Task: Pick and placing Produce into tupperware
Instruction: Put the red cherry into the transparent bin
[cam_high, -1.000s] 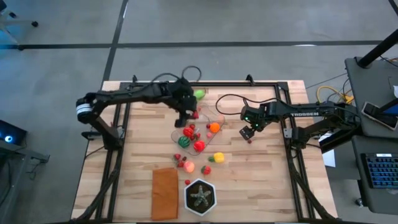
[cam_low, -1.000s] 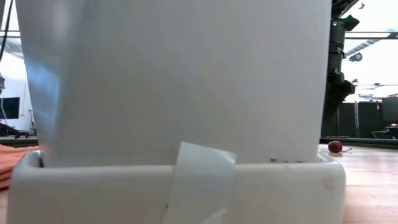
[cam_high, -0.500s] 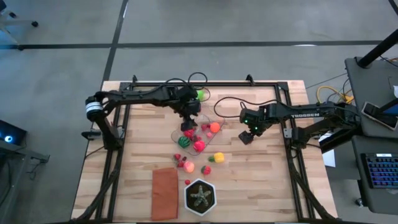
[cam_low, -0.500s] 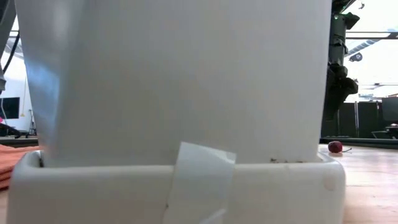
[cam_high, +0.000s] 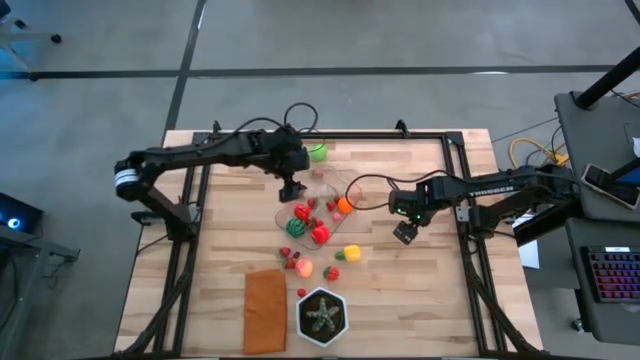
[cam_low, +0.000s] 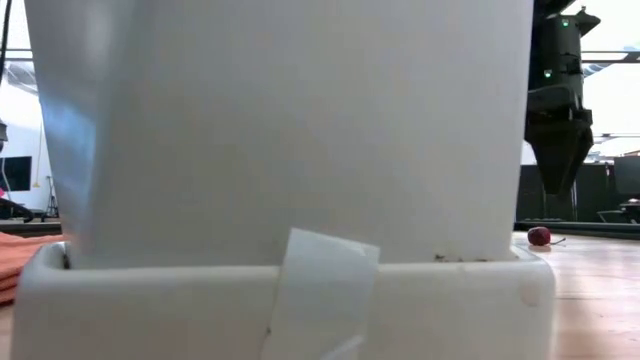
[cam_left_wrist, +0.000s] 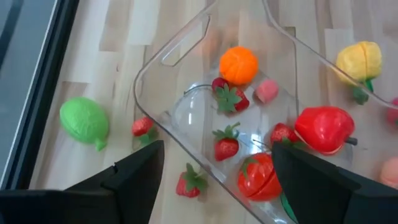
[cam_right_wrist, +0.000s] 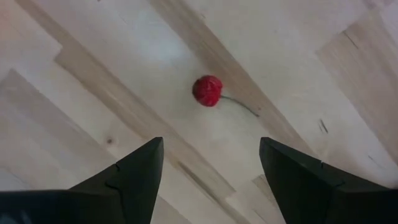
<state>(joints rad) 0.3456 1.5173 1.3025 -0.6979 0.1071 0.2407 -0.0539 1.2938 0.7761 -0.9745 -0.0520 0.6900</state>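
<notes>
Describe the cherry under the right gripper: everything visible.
The cherry is a small, round, glossy dark-red toy piece with a thin stem trailing to one side. It lies alone on the bare wooden table, apart from the other produce and outside the tupperware. The right gripper hangs above it with its fingers open and not touching it. The low view shows it resting on the tabletop, stem flat.

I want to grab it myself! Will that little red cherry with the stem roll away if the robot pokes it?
Probably. The cherry looks round and smooth, so a nudge may roll it. Its thin stem might slow that. It looks tiny between the right tool fingers, so likely light.
</notes>
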